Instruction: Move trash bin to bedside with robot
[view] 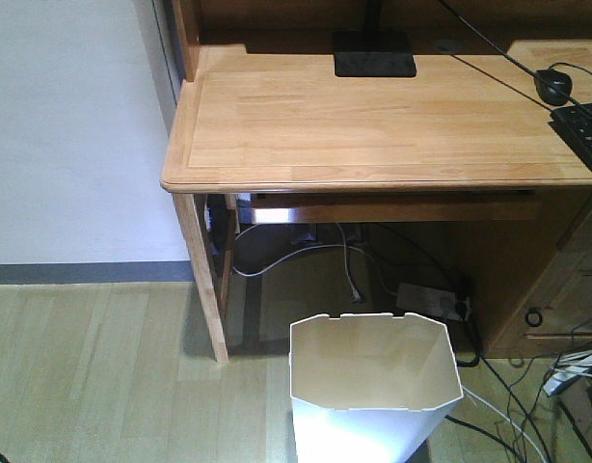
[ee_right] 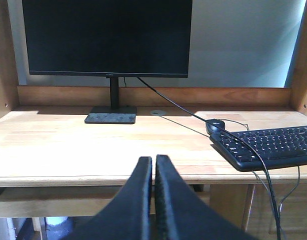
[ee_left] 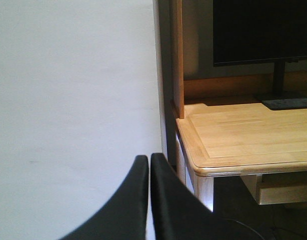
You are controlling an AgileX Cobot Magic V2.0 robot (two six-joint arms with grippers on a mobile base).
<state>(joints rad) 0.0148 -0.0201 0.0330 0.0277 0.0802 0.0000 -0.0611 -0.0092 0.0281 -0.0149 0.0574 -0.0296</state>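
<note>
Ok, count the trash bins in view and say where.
1. The trash bin stands on the floor in front of the desk. Neither wrist view shows it; others could lie out of frame.

Soft indoor light fell from above, desk [view: 373, 106] evenly bright, deep shadow lay beneath it, bin [view: 363, 434] front washed out bluish-white, wall [ee_left: 68, 100] flat and pale, monitor [ee_right: 106, 35] black and featureless, right gripper [ee_right: 153, 162] looked soft-edged up close.

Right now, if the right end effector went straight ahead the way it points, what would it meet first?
Probably the wooden desk: the shut right end effector points across its top, toward the monitor base. Depth is unclear, so it might skim past and reach that base first.
</note>
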